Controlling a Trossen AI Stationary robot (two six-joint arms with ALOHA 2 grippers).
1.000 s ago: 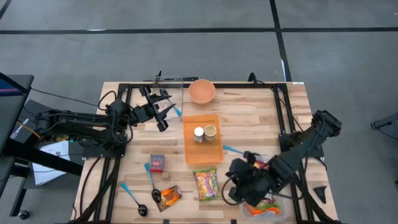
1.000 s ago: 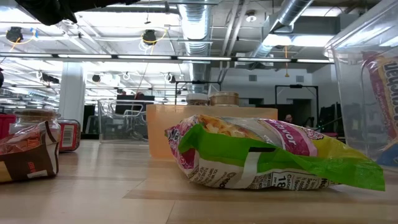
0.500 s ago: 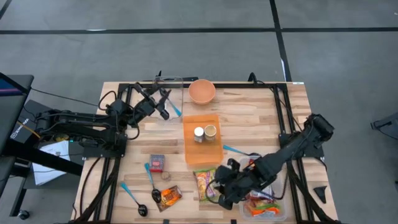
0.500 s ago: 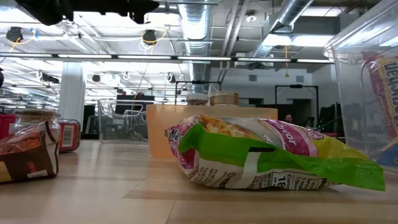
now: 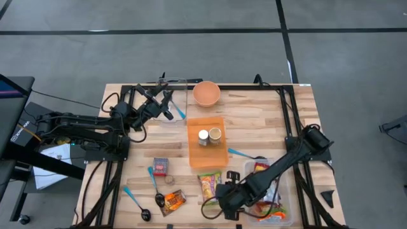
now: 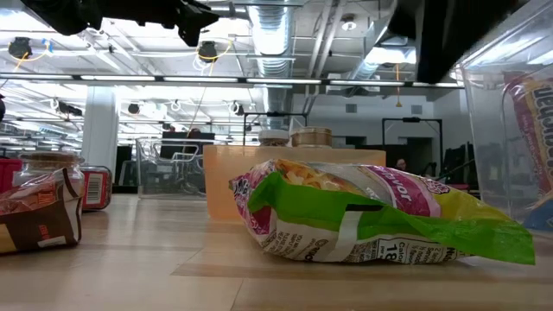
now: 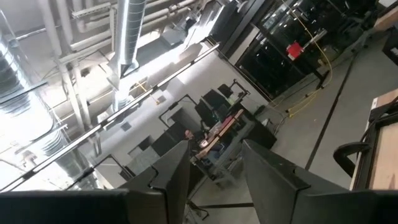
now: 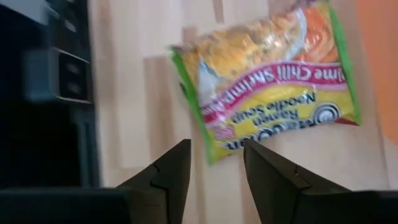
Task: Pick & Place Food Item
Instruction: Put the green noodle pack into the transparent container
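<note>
Noodles packet [image 5: 210,187] lies flat on the surface [image 5: 254,127], at 6 o'clock of the orange tray [image 5: 205,152], ungrasped. Right hand [image 5: 222,198] hovers just beside it, fingers apart, empty. Picking and placing remain. Left hand [image 5: 166,109] waits at 10 o'clock, fingers apart.

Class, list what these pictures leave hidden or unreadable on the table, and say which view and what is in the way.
- Clear bin contents: high view, right arm covers them.
- Jars: low view, orange tray hides their bodies.
- Ramen packet: high view, right hand covers part of it.
</note>
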